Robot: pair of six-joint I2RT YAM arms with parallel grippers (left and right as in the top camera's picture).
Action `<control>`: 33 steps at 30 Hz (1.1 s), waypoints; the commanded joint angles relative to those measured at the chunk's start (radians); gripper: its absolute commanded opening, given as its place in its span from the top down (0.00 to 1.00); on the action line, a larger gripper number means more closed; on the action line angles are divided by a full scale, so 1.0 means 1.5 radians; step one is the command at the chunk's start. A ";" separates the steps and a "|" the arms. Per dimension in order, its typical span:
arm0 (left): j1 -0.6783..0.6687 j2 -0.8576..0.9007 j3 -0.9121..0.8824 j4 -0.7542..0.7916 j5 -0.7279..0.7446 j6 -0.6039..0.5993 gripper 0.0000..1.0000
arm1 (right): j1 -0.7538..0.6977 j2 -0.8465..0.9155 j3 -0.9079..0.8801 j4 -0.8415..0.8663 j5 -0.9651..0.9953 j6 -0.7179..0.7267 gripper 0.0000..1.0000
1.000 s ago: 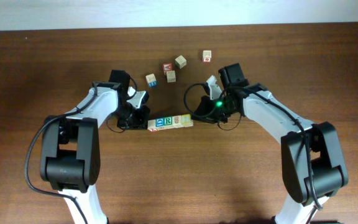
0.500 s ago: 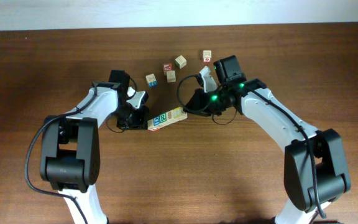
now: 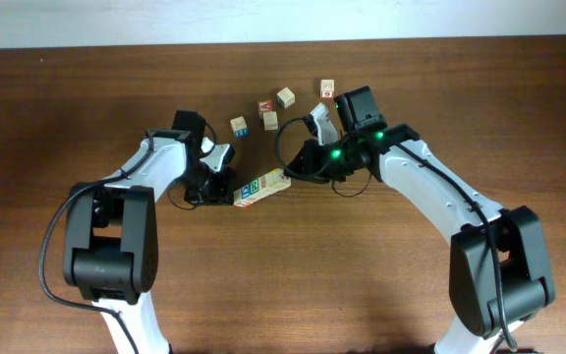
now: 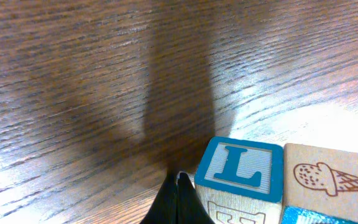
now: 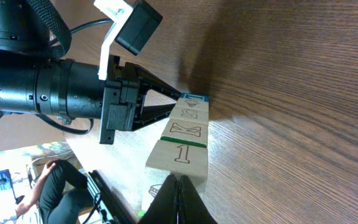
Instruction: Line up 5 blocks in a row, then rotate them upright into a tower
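Firstly, left gripper [image 4: 179, 198]: fingers pressed together into one dark point, nothing between them. The tip sits at the lower left corner of the blue L block [image 4: 238, 167], touching or just short of it; the left wrist view does not settle which. An ice-cream cone block [image 4: 328, 177] butts against the L block's right side.

Right gripper [image 5: 179, 200]: fingers likewise pressed together, holding nothing. The tip meets the near end of the line at the "1" block [image 5: 180, 154], which has a green edge. Beyond it lies an M block [image 5: 188, 130], then a blue-edged block, and the left gripper's black fingers point in from the far end.

From overhead the left gripper [image 3: 224, 192] and right gripper [image 3: 296, 169] stand at opposite ends of the row of letter blocks [image 3: 261, 187]. The row slopes up from the worktop [image 3: 116, 79] near its centre, tilted, with its right end higher than its left. Blue and green faces show towards the left end and pale faces towards the right.

Farther back, well apart from the row, lie loose cubes: a cube with blue marks [image 3: 239, 126], a red-faced cube [image 3: 264, 106] with a beige cube [image 3: 270, 120] just beside it, another beige cube [image 3: 285, 96], and a cube with a small red mark [image 3: 327, 89] farthest right.
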 commanded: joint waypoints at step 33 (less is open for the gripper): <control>-0.030 0.005 -0.001 0.004 0.132 0.006 1.00 | 0.071 0.022 -0.007 0.025 0.023 0.058 0.96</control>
